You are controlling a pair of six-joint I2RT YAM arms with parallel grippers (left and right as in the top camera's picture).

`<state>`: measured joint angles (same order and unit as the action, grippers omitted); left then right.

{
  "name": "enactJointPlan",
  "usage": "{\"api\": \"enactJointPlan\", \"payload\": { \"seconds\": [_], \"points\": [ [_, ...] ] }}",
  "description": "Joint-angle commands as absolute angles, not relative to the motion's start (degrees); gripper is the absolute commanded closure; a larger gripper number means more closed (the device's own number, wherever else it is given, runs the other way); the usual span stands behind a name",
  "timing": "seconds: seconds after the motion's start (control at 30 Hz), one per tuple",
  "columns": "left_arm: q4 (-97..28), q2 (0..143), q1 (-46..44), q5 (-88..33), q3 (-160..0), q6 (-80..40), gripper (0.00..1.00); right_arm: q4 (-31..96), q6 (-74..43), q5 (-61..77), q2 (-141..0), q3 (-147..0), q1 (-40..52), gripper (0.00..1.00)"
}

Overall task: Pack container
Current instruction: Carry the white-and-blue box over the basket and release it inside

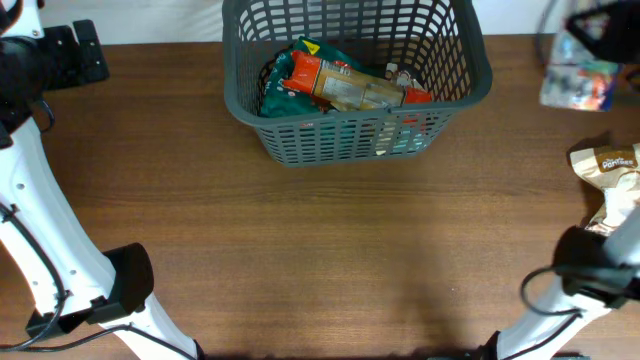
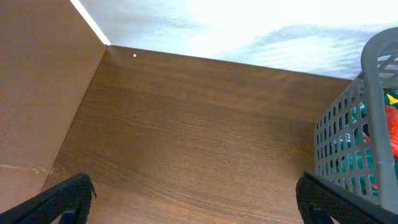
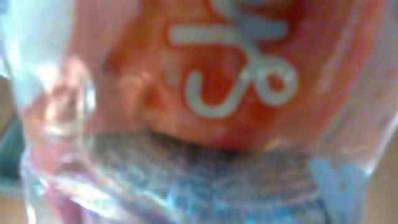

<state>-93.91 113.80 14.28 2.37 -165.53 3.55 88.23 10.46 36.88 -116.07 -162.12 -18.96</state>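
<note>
**A:** On the far middle of the table, is that your target?

**B:** Yes, the large dark grey slotted plastic basket (image 1: 350,140). I'd carry the clear plastic packet with red and blue print (image 1: 580,85) left, over the thick rim, and release it low. My right claw (image 1: 592,35) looks clamped on it. My left claw (image 2: 199,208) hangs spread and empty, left of the basket.

**A:** And the basket itself?

**B:** Upright, with rounded corners and lattice walls. There are orange and green packets (image 1: 340,85) inside.

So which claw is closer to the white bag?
Right. The right claw, gripping a clear packet, is just behind the white bag; the left claw is far left of the basket.
</note>
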Motion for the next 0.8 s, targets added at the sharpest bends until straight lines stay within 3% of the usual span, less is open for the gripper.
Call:
{"api": "enactJointPlan", "payload": {
  "seconds": [0.0,0.07,0.23,0.43,0.5,0.57,0.6,0.63,0.77],
  "points": [
    [-93.95,113.71,14.52,2.2,-165.25,3.01,0.01,90.5,21.74,32.12,-114.65,-169.58,-5.43,0.97],
    [-93.95,113.71,14.52,2.22,-165.25,3.01,0.01,90.43,28.99,24.47,-115.09,-169.1,2.61,0.96],
    [-93.95,113.71,14.52,2.22,-165.25,3.01,0.01,85.1,43.13,18.79,-118.45,-167.78,11.99,0.96],
    [-93.95,113.71,14.52,2.22,-165.25,3.01,0.01,77.08,51.81,19.66,-124.51,-167.78,15.05,0.96],
    [-93.95,113.71,14.52,2.2,-165.25,3.01,0.01,75.2,52.56,22.26,-127.31,-167.78,15.03,0.84],
    [-93.97,113.71,14.52,2.22,-165.25,3.01,0.01,73.36,54.13,23.55,-131.96,-167.78,14.98,0.83],
    [-93.95,113.71,14.52,2.22,-165.25,3.01,0.01,73.01,55.35,23.55,-133.32,-167.78,14.98,0.86],
    [-93.97,113.71,14.52,2.2,-165.25,3.01,0.01,72.12,56.31,23.68,-135.92,-167.78,14.92,0.96],
    [-93.97,113.71,14.52,2.22,-165.25,3.03,0.01,70.94,53.54,25.1,-141.05,-167.72,15.05,0.96]
  ]
}}
